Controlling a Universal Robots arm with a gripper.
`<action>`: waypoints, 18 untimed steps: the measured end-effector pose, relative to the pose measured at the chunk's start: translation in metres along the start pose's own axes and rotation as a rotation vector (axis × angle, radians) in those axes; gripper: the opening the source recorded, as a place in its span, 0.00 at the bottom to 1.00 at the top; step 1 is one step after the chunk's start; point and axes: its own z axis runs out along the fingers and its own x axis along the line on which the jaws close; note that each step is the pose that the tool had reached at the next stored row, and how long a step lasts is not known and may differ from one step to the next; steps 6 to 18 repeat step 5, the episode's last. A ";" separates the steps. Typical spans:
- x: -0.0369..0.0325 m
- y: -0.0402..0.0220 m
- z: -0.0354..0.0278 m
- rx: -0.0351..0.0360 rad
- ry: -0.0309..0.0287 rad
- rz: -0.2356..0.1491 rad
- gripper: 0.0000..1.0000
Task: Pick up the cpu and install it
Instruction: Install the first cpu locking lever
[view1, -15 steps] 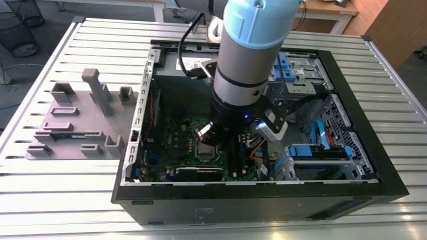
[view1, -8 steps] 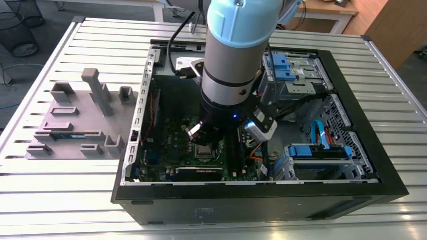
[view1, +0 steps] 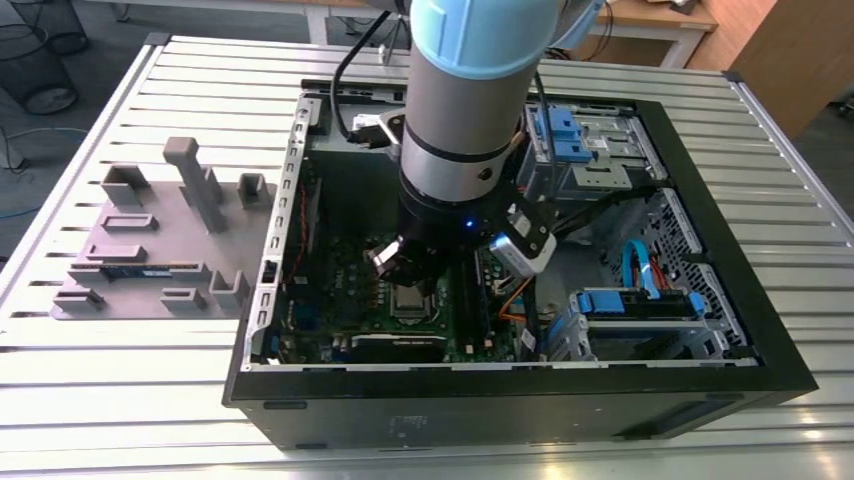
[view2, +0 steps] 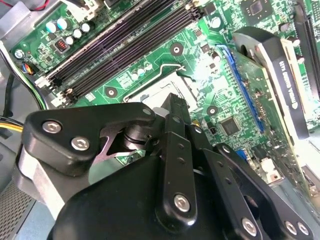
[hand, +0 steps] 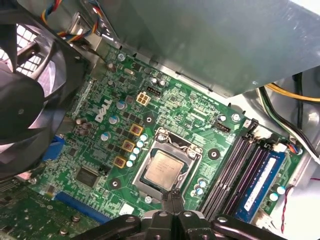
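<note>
The fingers (hand: 172, 200) are pressed together with nothing between them, their tips hanging just over the near edge of the socket (hand: 167, 167) at the lower middle of the first wrist view; the one cpu (hand: 162, 169) lies flat inside it, seated in the green board (hand: 100, 150). It looks light, stiff and fragile, best pinched by its edges. In the second wrist view the fingers (view2: 175, 107) hide that socket. In the exterior view the arm (view1: 461, 110) reaches into one open computer case (view1: 747, 330), centre frame, on the slatted surface (view1: 80, 360).
</note>
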 end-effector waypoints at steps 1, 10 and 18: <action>0.0000 0.0000 0.0000 0.0001 -0.0001 0.000 0.11; 0.0001 0.0000 -0.0001 0.0011 -0.0018 0.000 0.11; 0.0001 0.0000 -0.0001 0.0011 -0.0018 0.000 0.11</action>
